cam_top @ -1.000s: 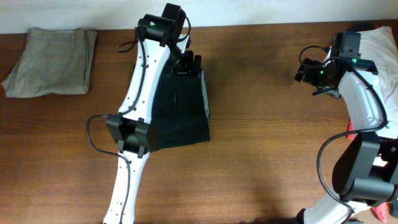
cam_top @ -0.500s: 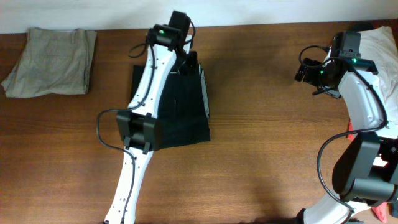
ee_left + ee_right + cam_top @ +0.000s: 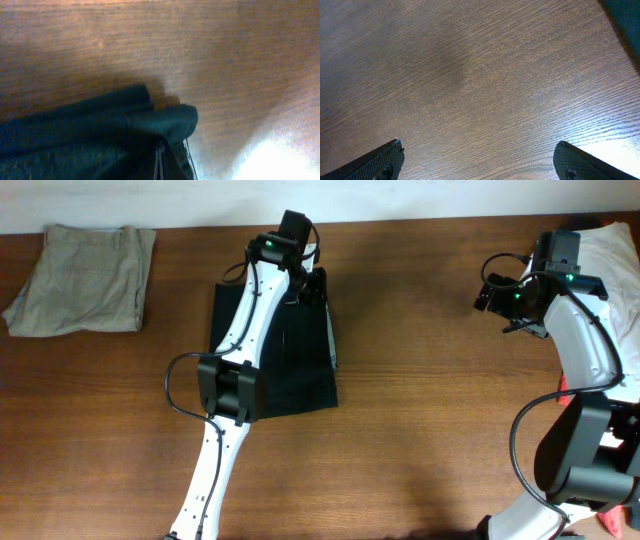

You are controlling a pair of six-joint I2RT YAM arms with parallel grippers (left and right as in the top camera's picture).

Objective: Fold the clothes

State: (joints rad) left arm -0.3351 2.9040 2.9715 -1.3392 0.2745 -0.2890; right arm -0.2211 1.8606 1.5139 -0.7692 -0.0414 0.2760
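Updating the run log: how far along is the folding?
Done: khaki garment lies folded, far left. In hand: black garment, roughly rectangular, left end effector at its far edge, grip unclear. Left: white garment and a red one beside the right arm, untouched; right end effector open over bare table.

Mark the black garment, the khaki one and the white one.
black garment (image 3: 300, 365), overhead view, flat middle of the cloth.
khaki garment (image 3: 90, 280), overhead view, centre of the folded pile.
white garment (image 3: 618, 255), overhead view, its upper visible patch.
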